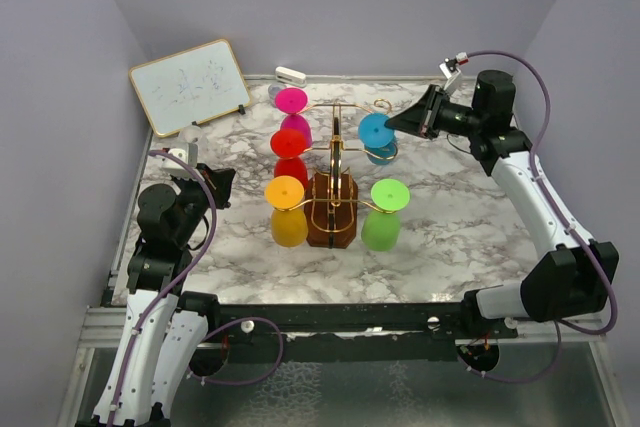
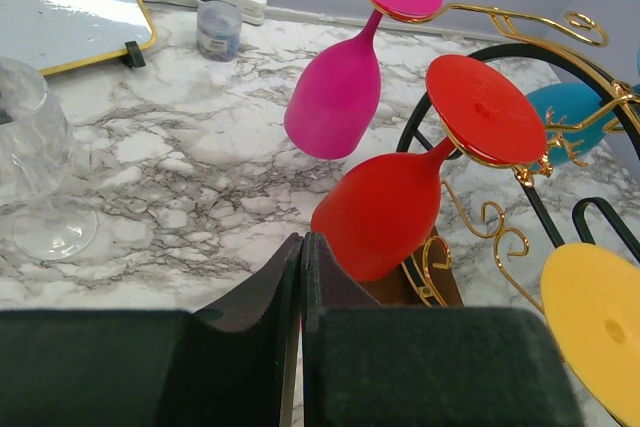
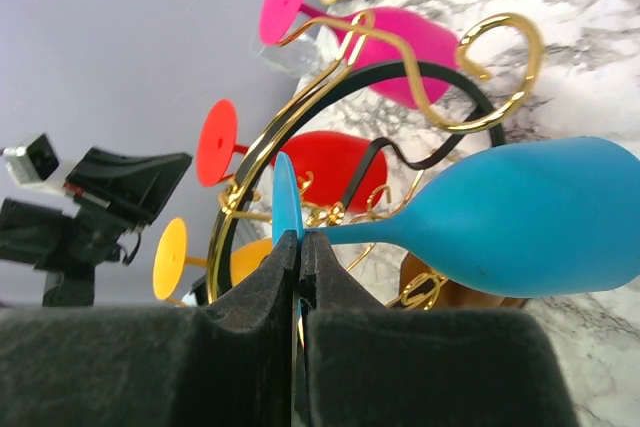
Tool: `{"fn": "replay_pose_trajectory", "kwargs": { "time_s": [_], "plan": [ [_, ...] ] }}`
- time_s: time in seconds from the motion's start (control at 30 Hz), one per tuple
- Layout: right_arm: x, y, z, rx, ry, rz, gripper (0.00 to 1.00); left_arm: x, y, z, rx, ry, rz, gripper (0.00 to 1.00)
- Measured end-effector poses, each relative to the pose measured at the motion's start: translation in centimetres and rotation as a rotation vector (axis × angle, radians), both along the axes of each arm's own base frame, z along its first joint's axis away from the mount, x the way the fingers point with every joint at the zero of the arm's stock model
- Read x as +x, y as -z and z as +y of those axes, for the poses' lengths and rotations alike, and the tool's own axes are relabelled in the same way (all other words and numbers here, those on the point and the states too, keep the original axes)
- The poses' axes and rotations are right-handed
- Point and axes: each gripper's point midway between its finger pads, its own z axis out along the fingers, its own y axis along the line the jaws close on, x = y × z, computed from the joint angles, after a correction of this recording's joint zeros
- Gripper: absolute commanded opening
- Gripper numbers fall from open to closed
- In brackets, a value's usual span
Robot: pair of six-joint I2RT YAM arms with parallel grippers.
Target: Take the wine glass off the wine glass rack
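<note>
The gold wire wine glass rack stands on its brown wooden base mid-table, with pink, red, yellow, green and blue glasses hanging bowl-down. My right gripper is at the rack's far right arm. In the right wrist view it is shut on the edge of the blue glass's foot, and the blue bowl still sits by the gold hook. My left gripper is shut and empty, left of the rack near the red glass.
A whiteboard leans at the back left, with a clear glass standing upright in front of it; this glass also shows in the left wrist view. A white eraser and a small jar sit at the far edge. Purple walls surround the table.
</note>
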Motion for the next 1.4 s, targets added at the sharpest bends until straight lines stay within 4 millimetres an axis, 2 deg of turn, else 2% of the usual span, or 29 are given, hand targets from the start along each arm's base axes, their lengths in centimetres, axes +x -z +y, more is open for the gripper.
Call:
{"fn": "replay_pose_trajectory", "kwargs": {
  "time_s": [0.17,0.27,0.37,0.53,0.6,0.67,0.7,0.8,0.83,0.9,1.0,1.07,1.17,1.3,1.4],
  "plan": [
    [1.7,0.5,-1.1,-0.048,0.128,-0.011,0.01,0.0,0.0,0.0,0.001,-0.001,0.0,0.09],
    [2.4,0.0,-2.3,-0.087,0.216,-0.055,0.01,0.0,0.0,0.0,0.0,-0.002,0.0,0.12],
    [2.5,-1.6,-3.7,-0.135,0.298,-0.144,0.01,0.0,0.1,0.0,0.0,-0.002,0.002,0.13],
    [2.4,-6.7,-4.5,-0.215,0.325,-0.388,0.01,0.1,0.2,0.0,-0.002,-0.005,0.008,0.14],
    [1.7,-8.6,-2.7,-0.258,0.294,-0.508,0.01,0.1,0.2,0.0,-0.003,-0.005,0.009,0.14],
    [-0.1,-10.2,1.4,-0.305,0.22,-0.648,0.01,0.2,0.2,0.1,-0.003,-0.006,0.01,0.15],
    [-1.9,-10.8,4.4,-0.32,0.156,-0.731,0.01,0.2,0.2,0.1,-0.003,-0.008,0.01,0.16],
    [-7.0,-11.7,11.2,-0.373,0.033,-0.956,0.01,0.3,0.3,0.3,-0.003,-0.022,0.013,0.17],
    [-8.4,-12.0,12.8,-0.394,0.012,-1.029,0.01,0.3,0.3,0.5,-0.003,-0.032,0.016,0.18],
    [-10.1,-12.8,14.7,-0.45,0.019,-1.165,0.01,0.5,0.6,0.8,-0.005,-0.058,0.028,0.2],
    [-10.1,-13.9,15.1,-0.563,0.097,-1.318,0.01,0.6,1.3,1.6,-0.021,-0.116,0.083,0.28],
    [-10.5,-14.0,15.1,-0.656,0.141,-1.444,0.01,0.7,1.1,2.1,-0.037,-0.156,0.118,0.29],
    [-12.9,-12.2,16.0,-0.777,0.12,-1.65,0.01,1.1,-1.7,2.5,-0.065,-0.194,0.139,0.3],
    [-16.5,-7.6,17.7,-0.954,0.037,-1.954,0.01,2.0,-10.1,2.3,-0.117,-0.201,0.061,0.36],
    [-17.5,-5.7,17.6,-1.074,0.029,-2.111,0.01,1.4,-17.7,2.2,-0.159,-0.187,-0.04,0.41]
  ]
}}
